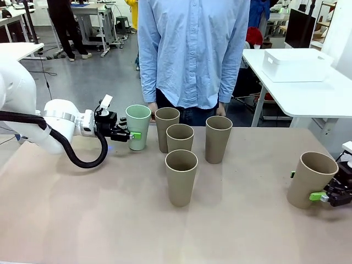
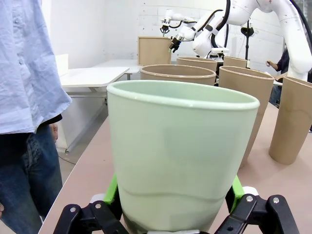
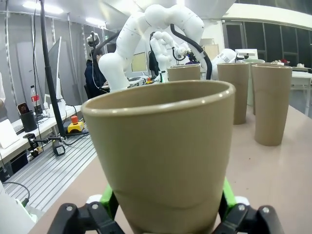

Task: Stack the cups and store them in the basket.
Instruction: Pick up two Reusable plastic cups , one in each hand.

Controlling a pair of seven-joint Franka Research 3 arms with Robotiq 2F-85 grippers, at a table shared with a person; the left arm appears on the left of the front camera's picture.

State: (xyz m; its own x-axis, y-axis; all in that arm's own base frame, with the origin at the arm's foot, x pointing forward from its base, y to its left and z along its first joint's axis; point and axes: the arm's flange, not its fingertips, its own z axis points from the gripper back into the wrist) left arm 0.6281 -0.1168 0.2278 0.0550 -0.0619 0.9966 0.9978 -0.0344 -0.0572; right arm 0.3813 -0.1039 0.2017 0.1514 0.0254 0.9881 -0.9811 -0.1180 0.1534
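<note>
Stacking not yet begun; both arms set for the 1st pick. Left gripper [image 2: 175, 195] straddles the green cup [image 1: 138, 125] low down, pads [image 2: 113, 187] at its sides; gripped or not, can't tell. Right gripper [image 3: 165, 201] stands wide open round a tan cup [image 1: 311, 177] at the table [image 1: 82, 220] edge. Four more tan cups [image 1: 181, 176] stand mid-table. The basket [image 1: 294, 66] sits on a side table [image 1: 319, 99], well apart. Next, prob.: clamp, lift, drop one cup into another w/ rims lined up.

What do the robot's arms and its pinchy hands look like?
The left arm is smooth, round and white, with a silver ring near the wrist and a thick black hose looping under it. The left gripper and right gripper are black, each with two fingers tipped with bright green pads. A little white box sits above the left wrist.
</note>
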